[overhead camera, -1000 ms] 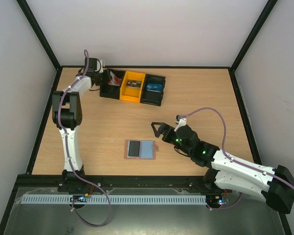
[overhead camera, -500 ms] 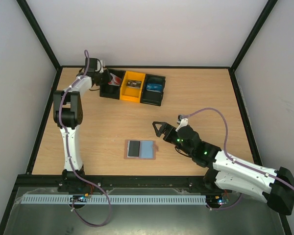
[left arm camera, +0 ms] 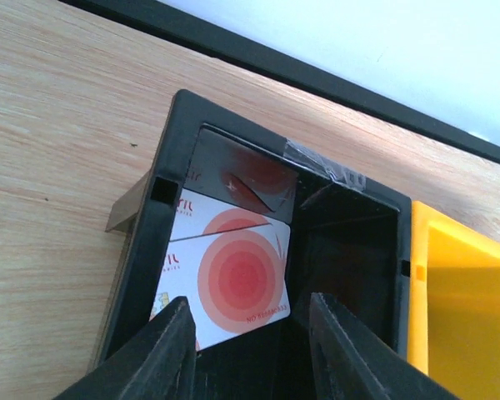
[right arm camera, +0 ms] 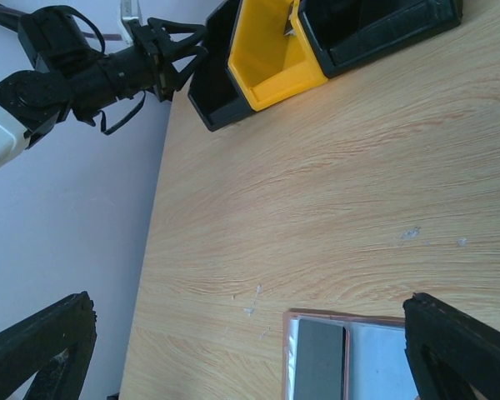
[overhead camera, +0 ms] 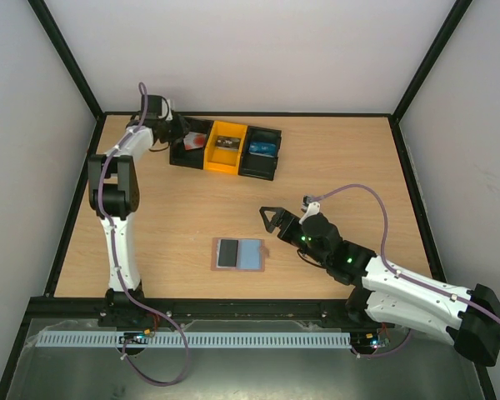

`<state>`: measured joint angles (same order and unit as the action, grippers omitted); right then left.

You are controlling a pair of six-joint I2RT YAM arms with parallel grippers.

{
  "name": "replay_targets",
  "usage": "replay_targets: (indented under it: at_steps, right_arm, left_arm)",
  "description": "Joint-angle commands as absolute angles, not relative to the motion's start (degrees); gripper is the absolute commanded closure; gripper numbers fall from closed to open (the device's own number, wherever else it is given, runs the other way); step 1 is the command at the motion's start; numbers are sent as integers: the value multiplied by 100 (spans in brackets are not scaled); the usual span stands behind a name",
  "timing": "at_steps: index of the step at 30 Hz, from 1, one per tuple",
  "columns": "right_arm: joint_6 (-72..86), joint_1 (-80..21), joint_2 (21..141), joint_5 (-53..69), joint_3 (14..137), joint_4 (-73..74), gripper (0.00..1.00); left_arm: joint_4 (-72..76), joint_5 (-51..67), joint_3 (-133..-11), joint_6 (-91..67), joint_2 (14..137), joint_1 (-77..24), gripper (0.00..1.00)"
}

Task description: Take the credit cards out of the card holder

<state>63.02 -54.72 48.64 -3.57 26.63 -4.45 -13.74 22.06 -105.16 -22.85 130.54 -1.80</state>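
The card holder lies flat on the table with a brown rim, one dark grey pocket and one pale blue pocket; its top edge shows in the right wrist view. A reddish credit card lies loose in the left black bin. My left gripper hovers at that bin's left end; its jaws stand open with nothing between them. A blue card rests in the right black bin. My right gripper hangs open just right of the holder, above bare table.
Three bins stand in a row at the back: black, yellow with a small item inside, and black. The table's black back rail runs close behind the left bin.
The left gripper's jaws have parted and the reddish card now lies free in the bin. The left wrist has drawn back slightly to the left. The right arm holds still.
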Motion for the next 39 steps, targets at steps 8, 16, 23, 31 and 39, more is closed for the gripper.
replay_targets:
  at_steps: [8,16,23,31,39]
  right_arm:
    - [6397,-5465,4941,-232,2740,8,2]
    - [6267,-5465,5119,81,2685,62,6]
    - [6310,-5466,5305,475,2416,-419,44]
    - [6315,-5466,5510,618,2216,-660,64]
    - [6308,-5466,6095,864,2252,-1015,70]
  left_arm:
    - [-1428,2531,-9659,-2775,11298,-191,46]
    - [-1349,2786,-7894,-2646,9730,-527,48]
    - [-1311,2651,-6283,-2523,8412,-1132,48]
    - [-1117,2569,-4632,-2769,7174,-1867,52]
    - [-582,2665,-3222,-3271,6335,-2293,55]
